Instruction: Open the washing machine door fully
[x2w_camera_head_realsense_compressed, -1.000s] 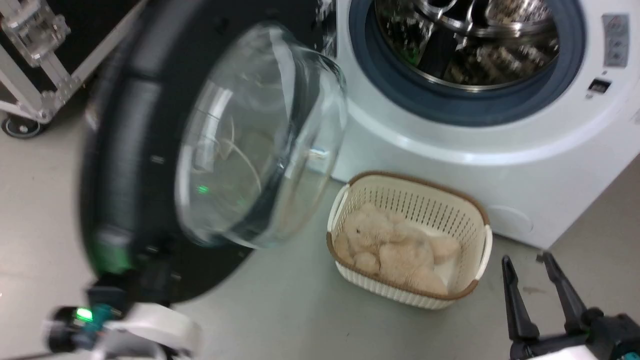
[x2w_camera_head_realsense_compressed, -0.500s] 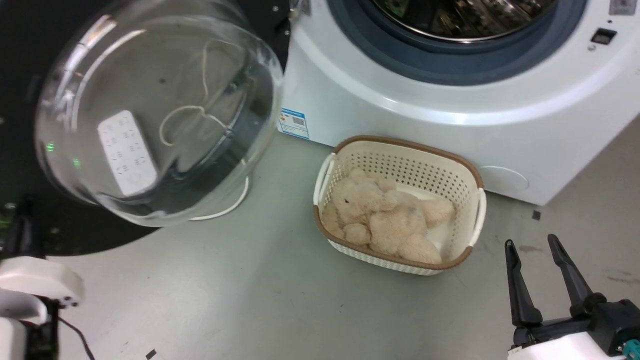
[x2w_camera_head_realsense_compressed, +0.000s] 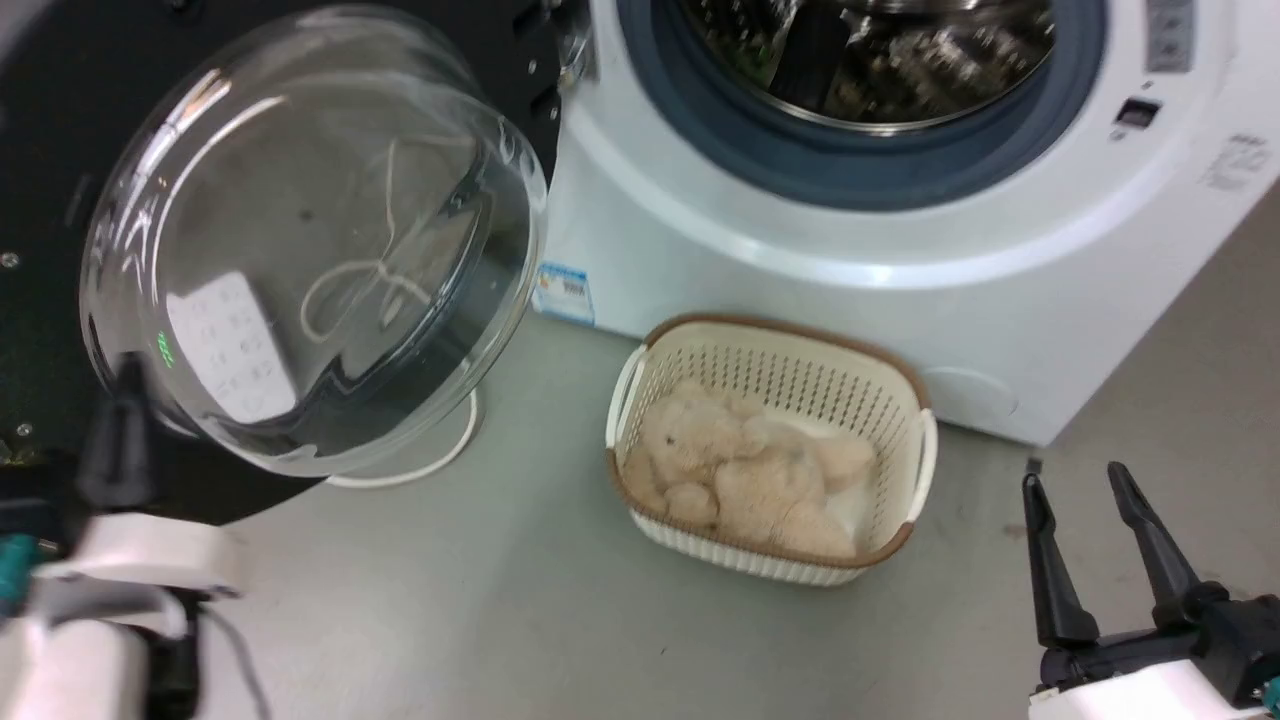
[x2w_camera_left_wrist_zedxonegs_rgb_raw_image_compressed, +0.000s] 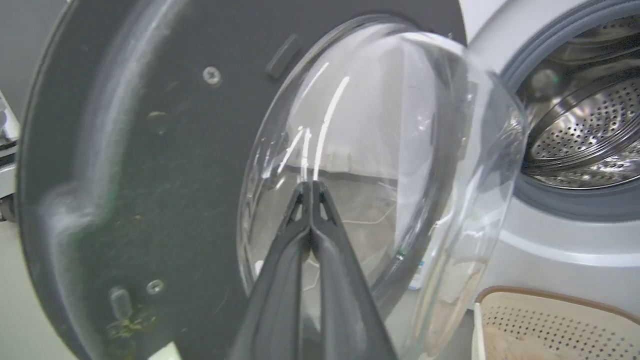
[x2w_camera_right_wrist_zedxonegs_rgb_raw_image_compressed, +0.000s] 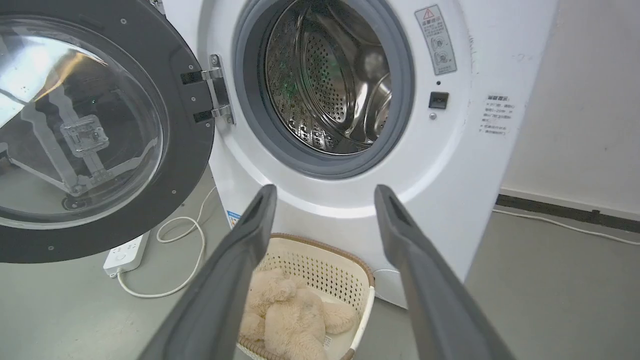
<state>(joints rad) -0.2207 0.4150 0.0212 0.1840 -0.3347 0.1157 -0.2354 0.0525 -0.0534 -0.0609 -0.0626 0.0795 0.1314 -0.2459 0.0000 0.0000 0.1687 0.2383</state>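
**A:** Where's the washing machine door (x2w_camera_head_realsense_compressed: 300, 240)?
**B:** Straight ahead of the left end effector (x2w_camera_left_wrist_zedxonegs_rgb_raw_image_compressed: 311, 187), whose fingers are pressed together on nothing. The door is a round upright disc with no long axis, and its glass bowl bulges toward that end effector.
**A:** And the hinge?
**B:** The right wrist view shows it, left of the drum in the washing machine (x2w_camera_right_wrist_zedxonegs_rgb_raw_image_compressed: 450, 165). The right end effector (x2w_camera_right_wrist_zedxonegs_rgb_raw_image_compressed: 325, 190) is spread apart, with the basket (x2w_camera_right_wrist_zedxonegs_rgb_raw_image_compressed: 325, 270) below its tips.
**A:** Anything changed?
**B:** The door has swung wider than a second ago.
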